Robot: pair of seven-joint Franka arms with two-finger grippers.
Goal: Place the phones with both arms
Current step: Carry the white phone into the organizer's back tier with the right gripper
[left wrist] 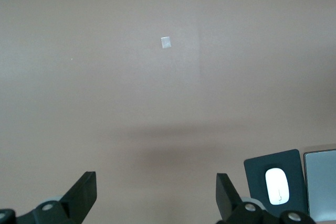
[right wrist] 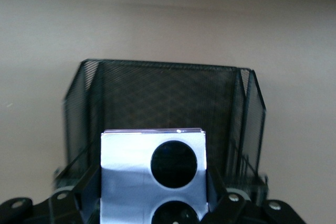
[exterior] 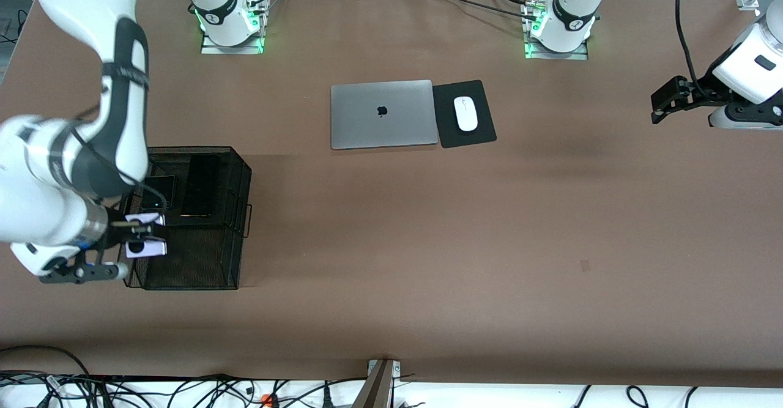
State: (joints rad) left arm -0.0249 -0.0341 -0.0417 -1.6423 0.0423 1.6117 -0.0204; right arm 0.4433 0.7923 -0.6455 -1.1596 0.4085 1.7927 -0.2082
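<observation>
Your right pincer [exterior: 142, 237] grips the lavender phone [exterior: 145, 248] over the mesh basket [exterior: 235, 224]; your left pincer [left wrist: 156, 195] waits wide at the desk's [exterior: 428, 243] three o'clock.

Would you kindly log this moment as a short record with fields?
right claw: shut on the lavender phone, over the mesh basket
left claw: open, empty, waiting over bare table at the left arm's end
in basket: folded black phone, beside it the slim black phone
elsewhere: laptop, mouse on its pad
</observation>
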